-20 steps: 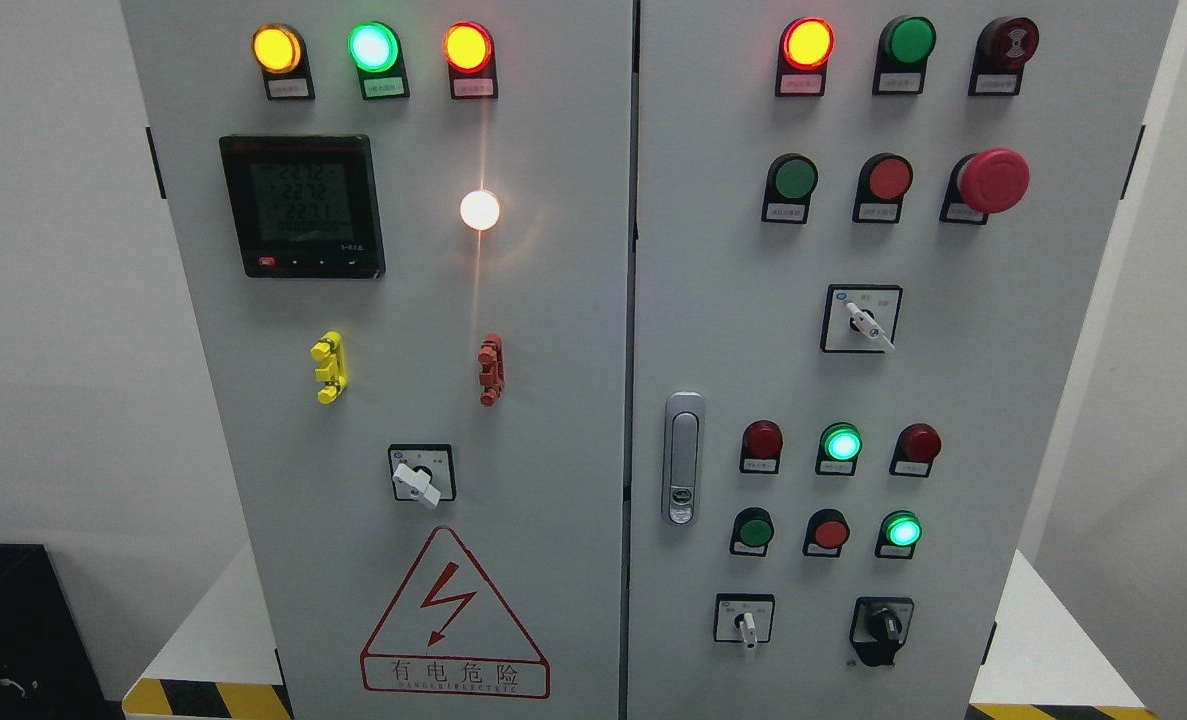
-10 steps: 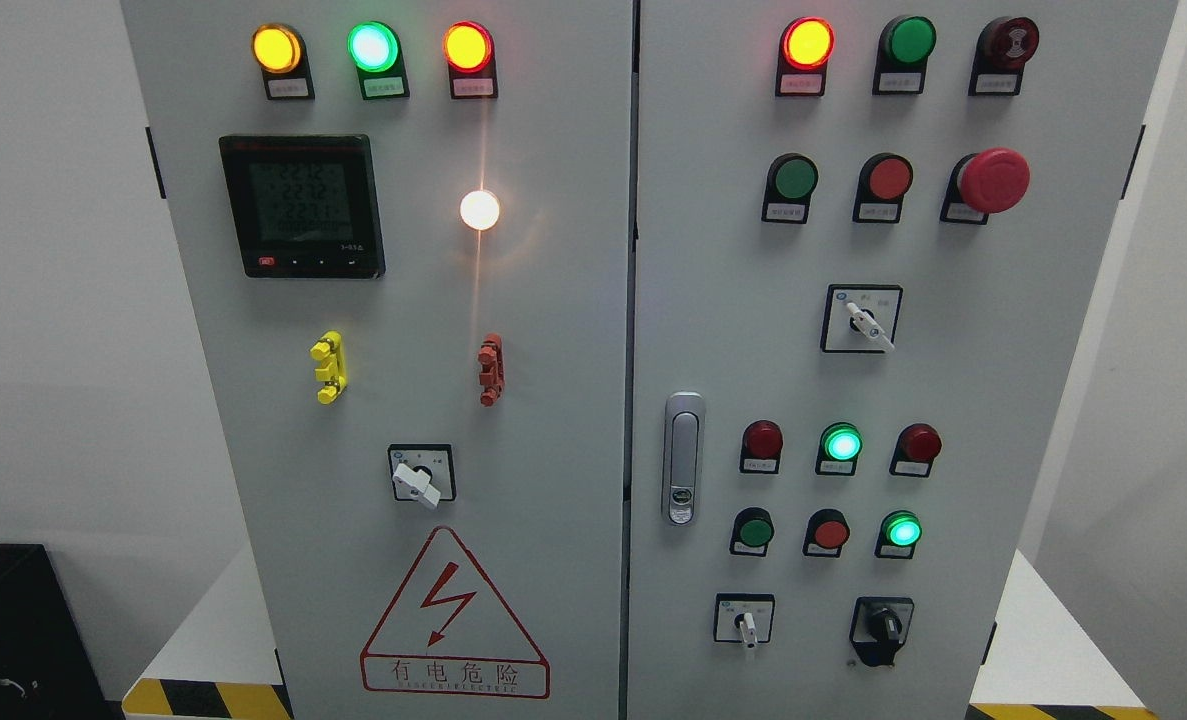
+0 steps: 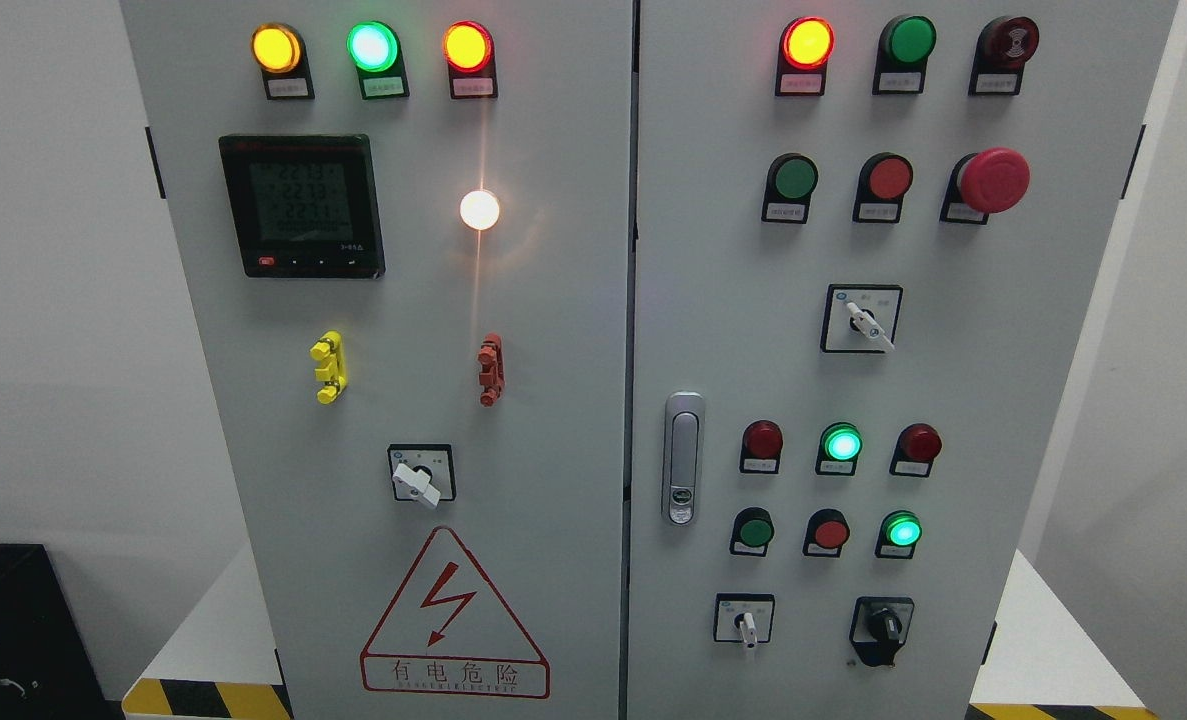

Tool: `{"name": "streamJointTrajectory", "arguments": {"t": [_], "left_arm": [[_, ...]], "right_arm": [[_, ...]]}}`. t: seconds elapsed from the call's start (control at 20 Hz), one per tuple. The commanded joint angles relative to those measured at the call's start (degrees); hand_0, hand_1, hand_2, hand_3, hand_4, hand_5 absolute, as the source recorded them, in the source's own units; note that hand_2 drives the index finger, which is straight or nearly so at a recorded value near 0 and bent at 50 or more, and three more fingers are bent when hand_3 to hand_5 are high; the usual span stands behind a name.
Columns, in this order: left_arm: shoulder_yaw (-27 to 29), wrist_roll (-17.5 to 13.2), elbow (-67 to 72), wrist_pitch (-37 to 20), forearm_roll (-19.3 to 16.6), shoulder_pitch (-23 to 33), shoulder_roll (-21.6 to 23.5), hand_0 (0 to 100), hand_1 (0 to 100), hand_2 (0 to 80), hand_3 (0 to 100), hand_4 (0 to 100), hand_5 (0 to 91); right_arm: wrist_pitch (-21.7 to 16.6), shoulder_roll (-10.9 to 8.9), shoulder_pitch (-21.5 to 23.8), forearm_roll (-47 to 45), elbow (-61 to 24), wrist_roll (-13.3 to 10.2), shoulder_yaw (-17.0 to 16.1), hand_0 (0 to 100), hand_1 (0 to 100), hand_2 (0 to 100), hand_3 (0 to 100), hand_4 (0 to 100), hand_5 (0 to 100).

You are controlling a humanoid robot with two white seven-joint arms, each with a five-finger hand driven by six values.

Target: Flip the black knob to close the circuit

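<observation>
Meter [image 3: 302, 206]: lit, at 10 o'clock on the left door.
White selector [image 3: 420, 480]: lower left door, lever tipped toward 4 o'clock.
Door latch [image 3: 683, 458]: upright beside the seam.
Black knob [image 3: 882, 626]: at 5 o'clock on the right door, untouched.
Robot hand: neither on camera, state impossible to tell.

The cabinet [image 3: 553, 400] is pale grey, its warning triangle [image 3: 453, 615] outlined red with a red bolt. The black knob [image 3: 883, 625] sits lower right; the mushroom button [image 3: 993, 180] is red. Yellow-and-black stripes [image 3: 203, 698] edge the white base.
</observation>
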Motion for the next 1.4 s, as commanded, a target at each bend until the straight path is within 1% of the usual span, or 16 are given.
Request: {"name": "streamJointTrajectory", "arguments": {"t": [0.0, 0.05, 0.1, 0.2, 0.3, 0.4, 0.55, 0.6, 0.7, 0.75, 0.85, 1.0, 1.15, 1.25, 1.35], "left_arm": [[0.04, 0.17, 0.01, -0.04, 0.00, 0.00, 0.00, 12, 56, 0.0, 0, 0, 0.0], [-0.05, 0.17, -0.07, -0.04, 0.00, 0.00, 0.00, 12, 56, 0.0, 0, 0, 0.0], [0.03, 0.08, -0.07, -0.04, 0.00, 0.00, 0.00, 12, 56, 0.0, 0, 0, 0.0], [-0.05, 0.08, 0.01, -0.04, 0.00, 0.00, 0.00, 12, 56, 0.0, 0, 0, 0.0], [0.03, 0.08, 0.01, -0.04, 0.00, 0.00, 0.00, 12, 56, 0.0, 0, 0, 0.0], [-0.05, 0.08, 0.01, -0.04, 0.00, 0.00, 0.00, 12, 56, 0.0, 0, 0, 0.0], [0.04, 0.17, -0.07, -0.04, 0.00, 0.00, 0.00, 12, 56, 0.0, 0, 0, 0.0], [-0.05, 0.08, 0.01, -0.04, 0.09, 0.00, 0.00, 12, 56, 0.0, 0, 0, 0.0], [-0.05, 0.08, 0.01, -0.04, 0.00, 0.00, 0.00, 12, 56, 0.0, 0, 0, 0.0], [0.03, 0.08, 0.01, -0.04, 0.00, 0.00, 0.00, 12, 56, 0.0, 0, 0, 0.0], [-0.05, 0.08, 0.01, -0.04, 0.00, 0.00, 0.00, 12, 56, 0.0, 0, 0, 0.0], [0.04, 0.08, 0.01, -0.04, 0.00, 0.00, 0.00, 12, 56, 0.0, 0, 0, 0.0], [0.04, 0.08, 0.01, -0.04, 0.00, 0.00, 0.00, 12, 56, 0.0, 0, 0, 0.0], [0.04, 0.17, 0.01, -0.04, 0.00, 0.00, 0.00, 12, 56, 0.0, 0, 0, 0.0], [-0.05, 0.17, 0.01, -0.04, 0.00, 0.00, 0.00, 12, 56, 0.0, 0, 0, 0.0]], "right_arm": [[0.15, 0.73, 0.70, 4.53, -19.32, -0.58, -1.42, 0, 0, 86, 100, 90, 89], [0.23, 0.73, 0.96, 5.41, -20.82, -0.76, -1.50, 0, 0, 89, 100, 93, 93], [0.24, 0.73, 1.05, 6.37, -22.05, -0.76, -1.51, 0, 0, 89, 100, 94, 93], [0.32, 0.73, 1.23, 7.96, -25.39, -0.50, -1.51, 0, 0, 92, 100, 96, 98], [1.37, 0.73, 1.31, 9.54, -28.64, -0.06, -1.42, 0, 0, 93, 100, 98, 100], [2.25, 0.73, 1.31, 9.99, -30.75, 1.17, -0.98, 0, 0, 93, 100, 100, 100], [2.43, 0.65, 0.61, 11.21, -32.08, 1.87, -0.89, 0, 0, 94, 100, 100, 100], [2.78, 0.73, -0.17, 11.48, -32.34, 2.84, -0.98, 0, 0, 94, 100, 100, 100], [5.23, 0.73, -0.62, 11.48, -33.48, 3.90, -0.98, 0, 0, 95, 100, 100, 100], [5.68, 0.73, -0.88, 11.48, -34.01, 4.42, -0.98, 0, 0, 95, 100, 100, 100], [5.86, 0.73, -1.32, 11.48, -35.07, 4.86, -0.89, 0, 0, 96, 100, 100, 100], [6.04, 0.73, -2.28, 11.57, -36.56, 6.62, -0.89, 0, 0, 96, 100, 100, 100], [6.12, 0.73, -3.78, 12.09, -36.83, 6.89, -0.80, 0, 0, 96, 100, 100, 100], [6.82, 0.73, -4.57, 13.32, -36.83, 8.55, -1.24, 0, 0, 96, 100, 100, 100], [7.88, 0.65, -5.36, 13.33, -36.92, 9.43, -1.24, 0, 0, 96, 100, 100, 100]]}}
